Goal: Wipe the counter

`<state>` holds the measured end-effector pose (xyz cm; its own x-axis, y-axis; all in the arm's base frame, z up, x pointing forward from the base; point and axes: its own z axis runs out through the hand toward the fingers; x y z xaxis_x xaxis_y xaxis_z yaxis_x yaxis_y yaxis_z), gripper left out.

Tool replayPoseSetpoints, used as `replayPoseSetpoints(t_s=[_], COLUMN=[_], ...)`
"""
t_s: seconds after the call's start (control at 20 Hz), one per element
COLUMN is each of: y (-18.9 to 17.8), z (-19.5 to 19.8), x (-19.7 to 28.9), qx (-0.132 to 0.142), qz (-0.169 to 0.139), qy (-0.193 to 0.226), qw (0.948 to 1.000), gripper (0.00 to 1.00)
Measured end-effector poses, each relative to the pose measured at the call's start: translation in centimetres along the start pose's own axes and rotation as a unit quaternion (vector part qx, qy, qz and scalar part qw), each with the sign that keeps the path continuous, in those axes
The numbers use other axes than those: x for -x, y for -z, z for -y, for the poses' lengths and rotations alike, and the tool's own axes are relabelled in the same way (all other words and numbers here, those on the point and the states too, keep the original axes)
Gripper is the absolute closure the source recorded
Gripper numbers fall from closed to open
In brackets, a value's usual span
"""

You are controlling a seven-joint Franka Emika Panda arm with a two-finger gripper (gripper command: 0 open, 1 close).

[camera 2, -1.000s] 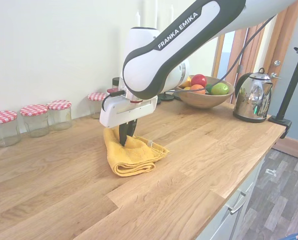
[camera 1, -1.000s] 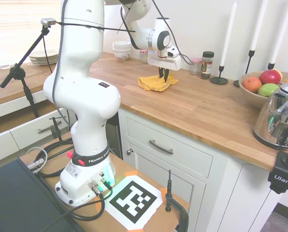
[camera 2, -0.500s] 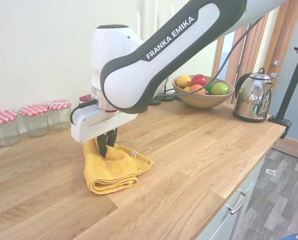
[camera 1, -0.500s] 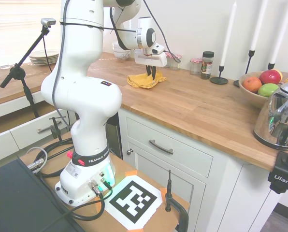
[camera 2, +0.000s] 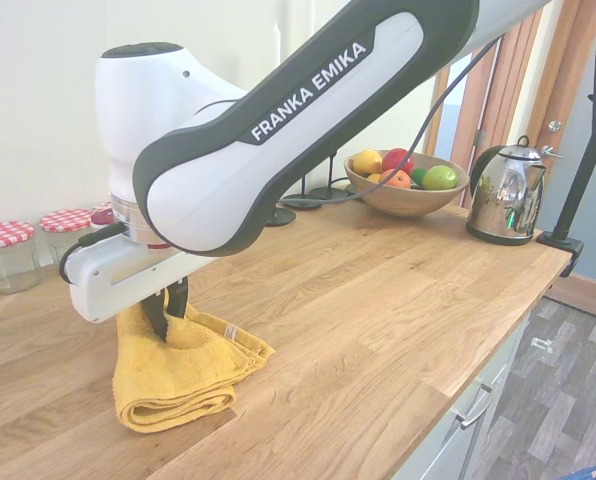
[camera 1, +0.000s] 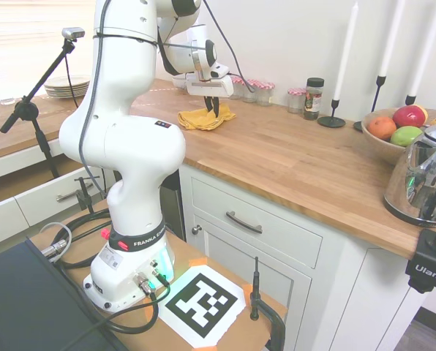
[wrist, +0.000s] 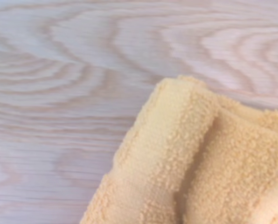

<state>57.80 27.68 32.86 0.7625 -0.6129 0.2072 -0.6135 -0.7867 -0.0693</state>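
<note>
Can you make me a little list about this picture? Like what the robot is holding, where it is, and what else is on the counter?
holding: yellow towel, folded, pinched by the end effector
towel position: flat on the counter, pressed down from above
end effector: shut on the towel
fruit bowl: farther along the counter, apart from the towel
kettle: shiny, beyond the bowl
jars: red checked lids, by the wall behind the towel
wrist view: towel edge on wood grain

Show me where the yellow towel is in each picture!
First exterior view: the yellow towel lies on the counter, upper middle, under the gripper.
Second exterior view: towel at lower left.
Wrist view: towel fills the lower right.
Shared landmark: the fruit bowl, exterior views only.
</note>
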Motion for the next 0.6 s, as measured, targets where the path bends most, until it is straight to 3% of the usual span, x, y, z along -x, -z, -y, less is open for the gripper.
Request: replayPoseSetpoints(t_s=[0.05, 0.1, 0.6], y=[0.0, 0.0, 0.2], z=[0.0, 0.1, 0.9], x=[0.0, 0.1, 1.7], qx=[0.001, 0.002, -0.001], qz=[0.000, 0.001, 0.003], qy=[-0.003, -0.007, -0.023], qw=[1.0000, 1.0000, 0.9997], gripper=[1.00, 0.00, 0.00])
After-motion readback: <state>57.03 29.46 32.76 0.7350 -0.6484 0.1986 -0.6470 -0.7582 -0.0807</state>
